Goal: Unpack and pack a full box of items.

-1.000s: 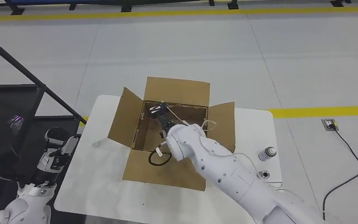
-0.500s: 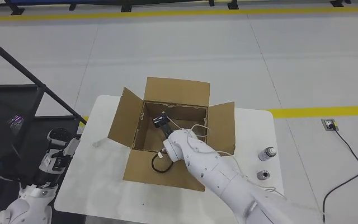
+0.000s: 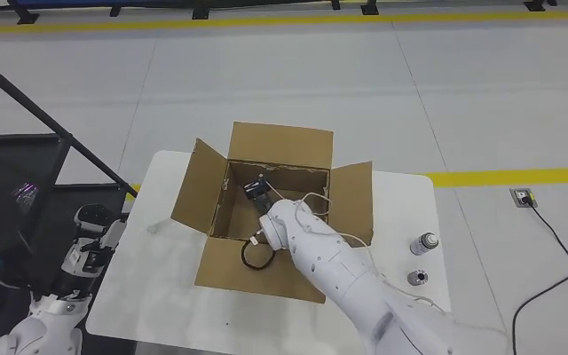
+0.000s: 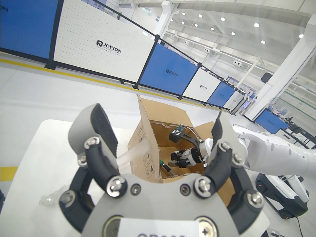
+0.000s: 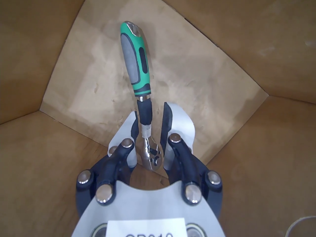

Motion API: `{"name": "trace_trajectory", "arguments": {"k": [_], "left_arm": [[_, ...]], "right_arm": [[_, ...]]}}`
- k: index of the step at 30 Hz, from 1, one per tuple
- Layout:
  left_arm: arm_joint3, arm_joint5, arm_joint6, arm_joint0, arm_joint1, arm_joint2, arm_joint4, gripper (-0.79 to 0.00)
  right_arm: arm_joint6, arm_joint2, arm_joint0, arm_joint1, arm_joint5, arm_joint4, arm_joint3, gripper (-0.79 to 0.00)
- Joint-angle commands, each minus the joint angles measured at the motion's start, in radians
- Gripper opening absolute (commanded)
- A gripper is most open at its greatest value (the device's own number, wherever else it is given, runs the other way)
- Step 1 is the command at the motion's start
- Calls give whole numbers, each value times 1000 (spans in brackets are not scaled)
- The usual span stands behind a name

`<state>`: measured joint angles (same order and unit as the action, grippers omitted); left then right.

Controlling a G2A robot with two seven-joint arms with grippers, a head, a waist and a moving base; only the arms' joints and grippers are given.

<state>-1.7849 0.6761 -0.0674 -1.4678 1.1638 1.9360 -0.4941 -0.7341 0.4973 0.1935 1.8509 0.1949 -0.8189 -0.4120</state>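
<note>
Cardboard box (image 3: 280,142) stands mid-table with its four flaps folded out, and your next move turns on what lies at its bottom. Starting at the left, the left gripper (image 4: 159,117) hangs beside the left edge of the table (image 3: 169,293). Its fingers are spread wide with nothing between them, and it is well apart from the box, with a scrap of clear plastic (image 3: 154,227) lying on the table between the two. Inside the box, the ratchet wrench (image 5: 135,57) lies on the cardboard floor, as far as you can judge. Its long axis runs straight away from the right gripper (image 5: 151,110): steel head nearest the wrist, then the black neck, then the green-and-grey handle pointing at the far wall. That gripper is down in the box and straddles the head end with its jaws partly open. One finger sits just beside the neck and the other shows a gap, so nothing is clamped yet. The fingers stand across the axis, so closing should pinch the narrow neck — expect the handle to droop on the lift, since the hold is far from the middle. The right arm is plainly the nearer one. Farther right, a spray can (image 3: 426,241) stands upright on the table, apart from the box.
</note>
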Motion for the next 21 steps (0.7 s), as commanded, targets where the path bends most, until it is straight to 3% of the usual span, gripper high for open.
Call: {"name": "trace_trajectory", "arguments": {"k": [1,7,11,14,18,21], "left_arm": [[-1,-1,1,-1,-1,0,-2,0],[-5,-4,-7,3,-3,-8,-2,0],[-12,-6,-21,12,-5,-20,-6,0],[-14,-7,-36,22,-7,-35,-10,0],[-17,-8,-55,37,-9,-58,-20,0],[-18,-9,-64,46,-10,-70,-25,0]], "right_arm": [[11,14,-7,-2,-19,8,-4,-548],[14,77,-5,-46,-90,19,-80,-520],[-16,156,54,-120,-102,-17,-266,-496],[-106,268,176,-209,-82,-108,-560,-489],[-326,510,512,-332,-108,-281,-1188,-483],[-417,665,735,-379,-185,-333,-1526,-477]]}}
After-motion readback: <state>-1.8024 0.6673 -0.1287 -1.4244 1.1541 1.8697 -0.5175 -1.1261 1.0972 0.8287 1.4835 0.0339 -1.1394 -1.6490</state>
